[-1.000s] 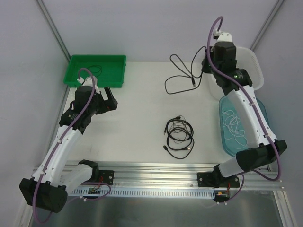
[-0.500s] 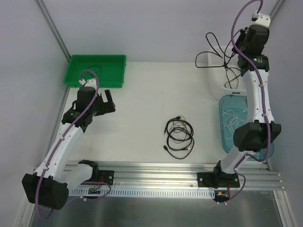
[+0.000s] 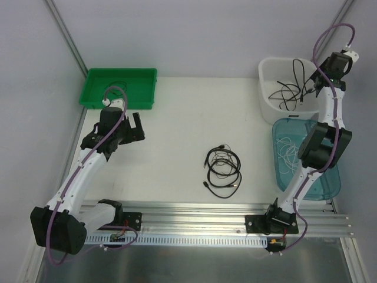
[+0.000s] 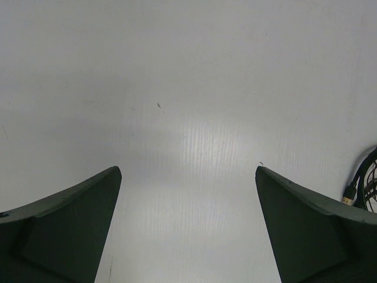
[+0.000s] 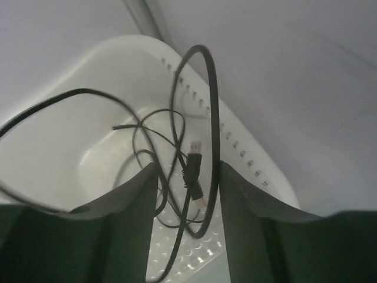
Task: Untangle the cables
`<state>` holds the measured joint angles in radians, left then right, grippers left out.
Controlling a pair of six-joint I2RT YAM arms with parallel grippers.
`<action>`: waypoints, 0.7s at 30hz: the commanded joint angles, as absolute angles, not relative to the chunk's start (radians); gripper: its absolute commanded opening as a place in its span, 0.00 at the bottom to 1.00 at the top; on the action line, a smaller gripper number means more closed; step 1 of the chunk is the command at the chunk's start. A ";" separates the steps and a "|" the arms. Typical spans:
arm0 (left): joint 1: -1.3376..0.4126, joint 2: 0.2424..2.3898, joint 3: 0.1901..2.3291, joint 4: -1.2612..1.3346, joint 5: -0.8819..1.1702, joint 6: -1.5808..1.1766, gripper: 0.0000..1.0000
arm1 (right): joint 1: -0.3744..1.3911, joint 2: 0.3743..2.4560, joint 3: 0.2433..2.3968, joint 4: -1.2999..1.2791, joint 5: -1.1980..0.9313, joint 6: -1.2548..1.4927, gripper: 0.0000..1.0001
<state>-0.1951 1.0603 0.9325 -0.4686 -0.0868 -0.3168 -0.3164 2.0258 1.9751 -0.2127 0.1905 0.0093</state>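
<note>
One thin black cord sits in the green tray beyond the left claw, which hangs spread open and empty. The single black tangle lies to its right, stretched near-to-far, nearer this claw than the right claw (jaws apart, one black cable running between them into the white bin). One white cable lies on the near side of that claw.

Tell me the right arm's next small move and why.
Probably open the right claw wider so the thin black cable drops: most of it already lies in the white perforated plastic bin, while one loop stands up between the claw's fingers. Whether it is gripped is unclear.
</note>
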 commanded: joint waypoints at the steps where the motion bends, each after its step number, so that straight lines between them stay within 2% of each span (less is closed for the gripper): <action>1: -0.190 1.072 0.937 -0.457 -0.061 -0.299 0.99 | -0.318 2.051 1.964 -0.190 0.178 0.035 0.51; 4: -0.190 1.077 0.939 -0.457 -0.054 -0.299 0.99 | -0.316 2.031 1.931 -0.176 0.155 0.046 0.65; 8: -0.190 1.068 0.940 -0.457 -0.041 -0.302 0.99 | -0.305 1.974 1.942 -0.202 0.088 0.038 0.79; 16: -0.189 1.054 0.943 -0.457 0.031 -0.311 0.99 | -0.183 1.792 1.835 -0.310 0.069 0.006 0.82; 21: -0.190 1.045 0.945 -0.457 0.095 -0.324 0.99 | -0.019 1.645 1.614 -0.368 0.068 0.040 0.82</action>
<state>-0.1947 1.0725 0.9325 -0.4686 0.0296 -0.3210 -0.1062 1.7424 1.7088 -0.3111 0.0898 0.0208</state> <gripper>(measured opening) 0.992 0.821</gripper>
